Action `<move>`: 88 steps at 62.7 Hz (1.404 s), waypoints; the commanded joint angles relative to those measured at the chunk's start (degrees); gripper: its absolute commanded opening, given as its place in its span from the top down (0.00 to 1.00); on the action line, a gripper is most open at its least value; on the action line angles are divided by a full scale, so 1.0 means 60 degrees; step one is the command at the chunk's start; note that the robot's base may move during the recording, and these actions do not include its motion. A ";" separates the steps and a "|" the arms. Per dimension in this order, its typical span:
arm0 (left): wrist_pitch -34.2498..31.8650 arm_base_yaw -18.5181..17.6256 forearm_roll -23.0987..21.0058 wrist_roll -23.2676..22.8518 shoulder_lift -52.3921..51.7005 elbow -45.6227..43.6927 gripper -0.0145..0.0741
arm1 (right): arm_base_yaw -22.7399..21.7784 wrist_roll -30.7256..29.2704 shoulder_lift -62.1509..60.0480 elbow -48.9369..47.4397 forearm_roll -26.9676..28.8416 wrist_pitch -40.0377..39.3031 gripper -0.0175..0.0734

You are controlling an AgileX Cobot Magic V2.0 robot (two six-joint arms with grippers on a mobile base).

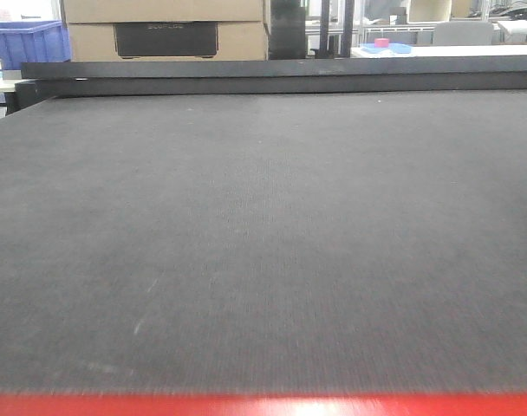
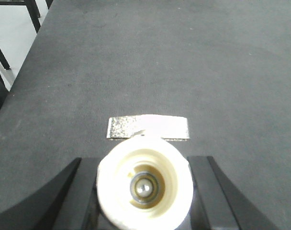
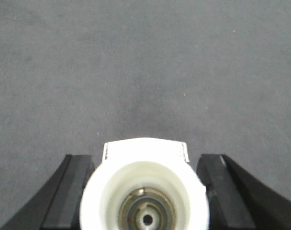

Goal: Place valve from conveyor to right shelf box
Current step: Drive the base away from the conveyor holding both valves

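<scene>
The conveyor (image 1: 263, 243) is a wide dark grey woven belt with a black rail (image 1: 281, 78) along its far edge. No valve or gripper shows in the front view. In the left wrist view my left gripper (image 2: 144, 160) is shut on a cream-white valve (image 2: 112, 191), seen end-on with a metal core, and both black fingers (image 2: 85, 191) touch its sides. A silvery-white tab (image 2: 147, 128) shows just beyond it. In the right wrist view my right gripper (image 3: 145, 158) is shut on a second white valve (image 3: 102, 196) in the same way. The shelf box is out of view.
Cardboard boxes (image 1: 164, 26) and a blue crate (image 1: 25, 39) stand behind the rail. A table with a pink object (image 1: 381, 43) is at the back right. A red strip (image 1: 263, 406) borders the belt's near edge. The belt's left edge (image 2: 21, 96) drops to the floor.
</scene>
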 commanded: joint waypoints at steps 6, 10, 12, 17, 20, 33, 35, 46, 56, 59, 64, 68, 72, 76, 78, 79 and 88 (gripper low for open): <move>-0.0469 0.0012 -0.0116 -0.0013 -0.0071 -0.0055 0.96 | -0.0015 -0.0079 -0.0128 -0.0064 -0.0066 -0.0596 0.99; -0.0469 0.0012 -0.0116 -0.0013 -0.0071 -0.0055 0.96 | -0.0015 -0.0079 -0.0185 -0.0064 -0.0066 -0.0586 0.99; -0.0469 0.0012 -0.0116 -0.0013 -0.0071 -0.0055 0.96 | -0.0015 -0.0079 -0.0205 -0.0064 -0.0066 -0.0586 0.99; -0.0469 0.0012 -0.0116 -0.0013 -0.0071 -0.0055 0.96 | -0.0015 -0.0079 -0.0205 -0.0064 -0.0066 -0.0586 0.99; -0.0469 0.0012 -0.0116 -0.0013 -0.0071 -0.0055 0.96 | -0.0015 -0.0079 -0.0205 -0.0064 -0.0066 -0.0586 0.99; -0.0469 0.0012 -0.0116 -0.0013 -0.0071 -0.0055 0.96 | -0.0015 -0.0079 -0.0205 -0.0064 -0.0066 -0.0586 0.99; -0.0469 0.0012 -0.0116 -0.0013 -0.0071 -0.0055 0.96 | -0.0015 -0.0079 -0.0205 -0.0064 -0.0066 -0.0586 0.99; -0.0469 0.0012 -0.0116 -0.0013 -0.0071 -0.0055 0.96 | -0.0015 -0.0079 -0.0205 -0.0064 -0.0066 -0.0586 0.99; -0.0469 0.0012 -0.0116 -0.0013 -0.0071 -0.0055 0.96 | -0.0015 -0.0079 -0.0205 -0.0064 -0.0066 -0.0586 0.99; -0.0469 0.0012 -0.0116 -0.0013 -0.0071 -0.0055 0.96 | -0.0015 -0.0079 -0.0205 -0.0064 -0.0066 -0.0586 0.99; -0.0469 0.0012 -0.0116 -0.0013 -0.0071 -0.0055 0.96 | -0.0015 -0.0079 -0.0205 -0.0064 -0.0066 -0.0586 0.99; -0.0469 0.0012 -0.0116 -0.0013 -0.0071 -0.0055 0.96 | -0.0015 -0.0079 -0.0205 -0.0064 -0.0066 -0.0586 0.99; -0.0469 0.0012 -0.0116 -0.0013 -0.0071 -0.0055 0.96 | -0.0015 -0.0079 -0.0205 -0.0064 -0.0066 -0.0586 0.99; -0.0469 0.0012 -0.0116 -0.0013 -0.0071 -0.0055 0.96 | -0.0015 -0.0079 -0.0205 -0.0064 -0.0066 -0.0586 0.99; -0.0469 0.0012 -0.0116 -0.0013 -0.0071 -0.0055 0.96 | -0.0015 -0.0079 -0.0205 -0.0064 -0.0066 -0.0586 0.99; -0.0469 0.0012 -0.0116 -0.0013 -0.0071 -0.0055 0.96 | -0.0015 -0.0079 -0.0205 -0.0064 -0.0066 -0.0586 0.99; -0.0469 0.0012 -0.0116 -0.0013 -0.0071 -0.0055 0.96 | -0.0015 -0.0079 -0.0205 -0.0064 -0.0066 -0.0586 0.99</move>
